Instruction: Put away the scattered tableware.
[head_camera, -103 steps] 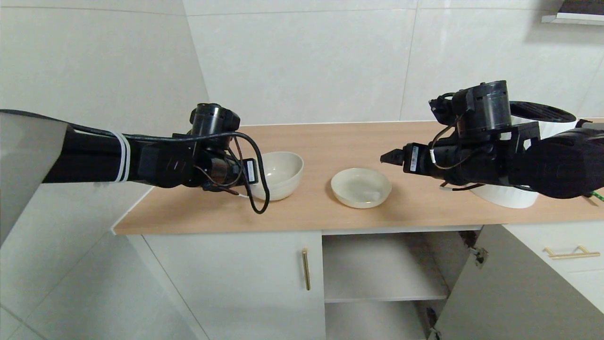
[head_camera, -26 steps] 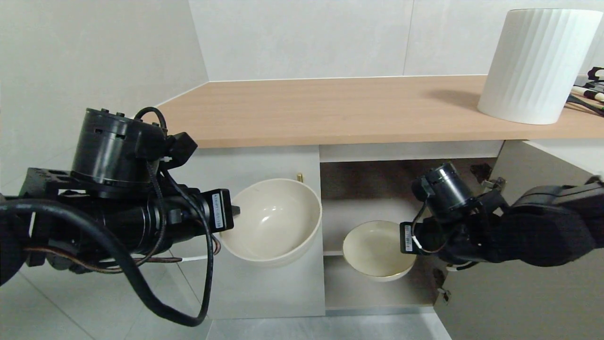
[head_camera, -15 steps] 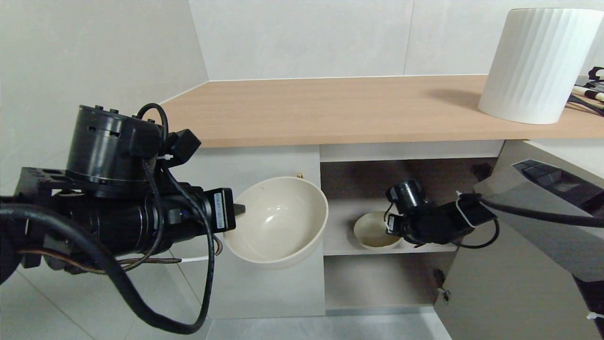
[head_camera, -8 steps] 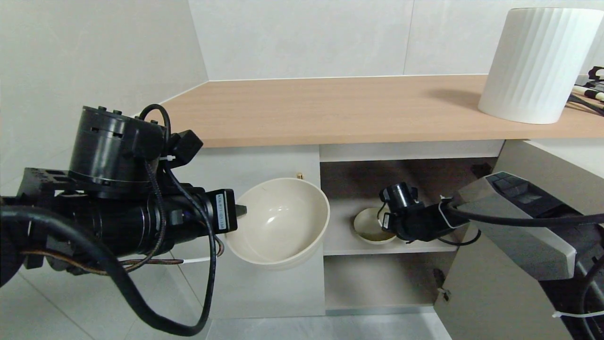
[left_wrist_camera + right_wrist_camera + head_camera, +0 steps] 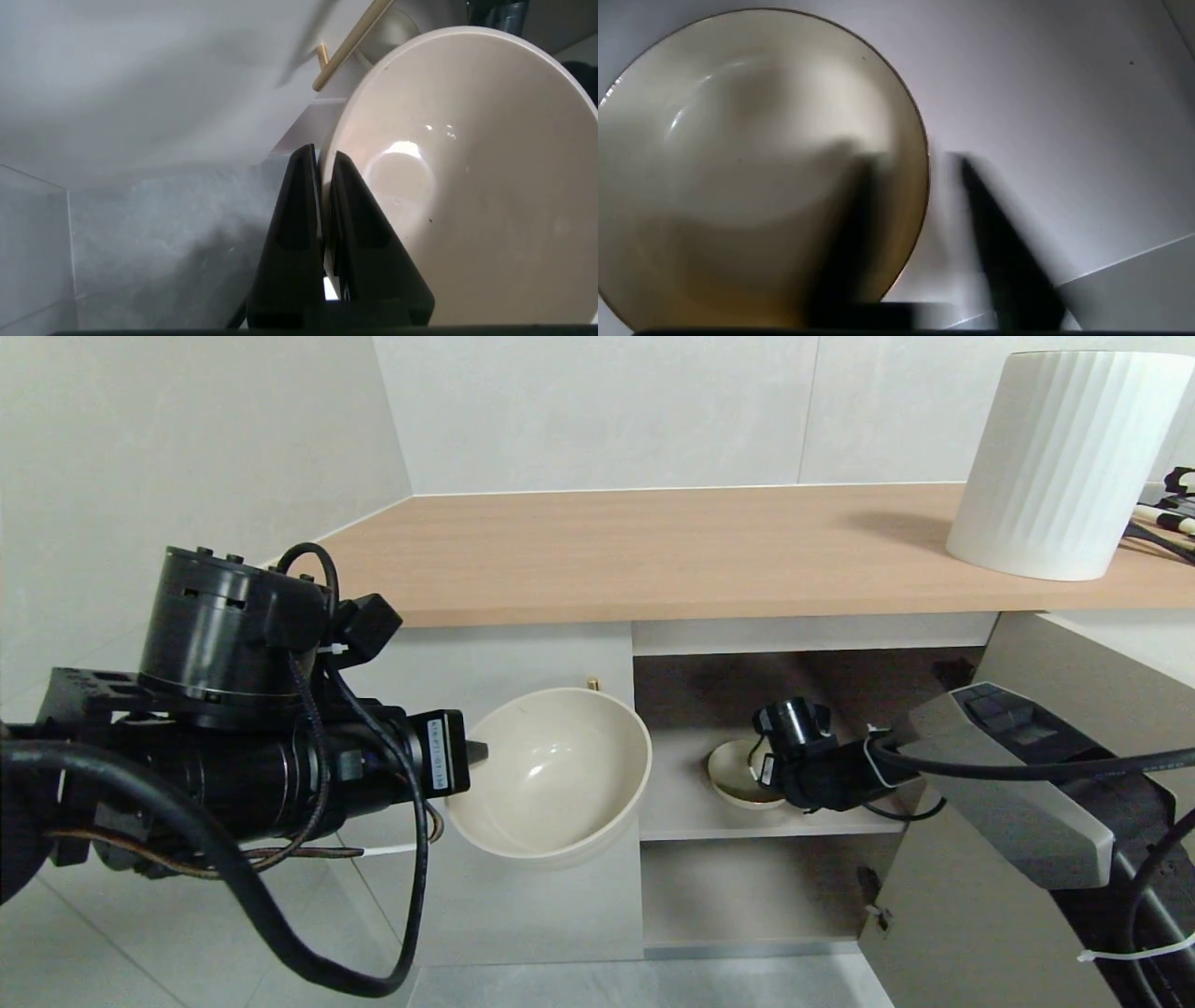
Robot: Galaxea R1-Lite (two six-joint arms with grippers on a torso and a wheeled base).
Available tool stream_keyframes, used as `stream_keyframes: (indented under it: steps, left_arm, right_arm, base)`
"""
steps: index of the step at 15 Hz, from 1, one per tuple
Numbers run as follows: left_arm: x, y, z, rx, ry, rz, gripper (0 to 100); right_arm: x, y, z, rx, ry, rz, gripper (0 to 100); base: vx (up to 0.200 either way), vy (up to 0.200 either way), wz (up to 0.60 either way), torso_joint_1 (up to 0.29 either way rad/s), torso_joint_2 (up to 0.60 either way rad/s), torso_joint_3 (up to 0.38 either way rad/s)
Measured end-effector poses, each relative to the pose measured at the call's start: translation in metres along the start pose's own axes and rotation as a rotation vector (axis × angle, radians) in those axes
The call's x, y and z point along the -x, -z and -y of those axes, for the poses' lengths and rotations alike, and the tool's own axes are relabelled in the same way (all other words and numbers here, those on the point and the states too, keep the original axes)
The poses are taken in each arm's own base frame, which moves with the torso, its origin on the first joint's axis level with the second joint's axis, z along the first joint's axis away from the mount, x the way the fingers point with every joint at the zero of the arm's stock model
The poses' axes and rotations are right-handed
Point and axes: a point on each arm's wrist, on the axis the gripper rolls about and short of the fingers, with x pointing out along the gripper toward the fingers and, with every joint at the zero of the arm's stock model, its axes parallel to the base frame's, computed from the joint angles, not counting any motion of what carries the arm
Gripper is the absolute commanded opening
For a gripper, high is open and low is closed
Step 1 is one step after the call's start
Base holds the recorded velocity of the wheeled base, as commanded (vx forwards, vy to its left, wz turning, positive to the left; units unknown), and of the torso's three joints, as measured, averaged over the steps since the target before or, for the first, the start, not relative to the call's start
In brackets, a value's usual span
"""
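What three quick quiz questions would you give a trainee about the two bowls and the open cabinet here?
1. Fill in: the left end effector grips the large bowl by its ____.
2. True or false: the large bowl rests on the countertop.
3. Where is the shallow bowl? A) cabinet shelf B) floor C) countertop
Key: 1 rim; 2 false; 3 A.

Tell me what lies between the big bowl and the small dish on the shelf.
Head view: nothing stands there, only the closed door edge and bare shelf separate the big bowl from the small dish.
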Motion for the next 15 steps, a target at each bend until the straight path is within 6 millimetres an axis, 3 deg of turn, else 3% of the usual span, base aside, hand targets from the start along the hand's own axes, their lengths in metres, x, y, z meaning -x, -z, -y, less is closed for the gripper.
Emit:
stream_keyframes:
  steps: [4,6,7,11,13,15]
  left_arm:
    - [-0.005,0.002,0.001,-0.007,0.0,-0.015,0]
    - [-0.015,0.011,0.01,-0.052,0.012,-0.059,0]
    - [-0.02,0.017,0.014,-0.073,0.016,-0.084,0]
    - [-0.058,0.039,0.031,-0.128,-0.009,-0.114,0]
    - [-0.078,0.051,0.038,-0.15,-0.034,-0.108,0]
    - [-0.092,0.064,0.043,-0.175,-0.052,-0.135,0]
  right_arm:
    - [0.021,-0.012,0.006,-0.037,-0.017,-0.002,100]
    - [0.054,-0.022,0.01,-0.029,-0.099,-0.038,100]
    - [0.08,-0.032,0.013,-0.024,-0.163,-0.056,100]
    - [0.215,-0.067,0.041,0.035,-0.477,-0.162,100]
    - [0.27,-0.065,0.053,0.098,-0.598,-0.197,100]
    - [0.303,-0.058,0.058,0.168,-0.679,-0.194,100]
  base:
    - [0.0,0.0,0.0,0.0,0.0,0.0]
    - [0.0,0.0,0.0,0.0,0.0,0.0]
    - [0.0,0.0,0.0,0.0,0.0,0.0]
    - [0.0,0.0,0.0,0.0,0.0,0.0]
    - [0.0,0.0,0.0,0.0,0.0,0.0]
    - [0.0,0.0,0.0,0.0,0.0,0.0]
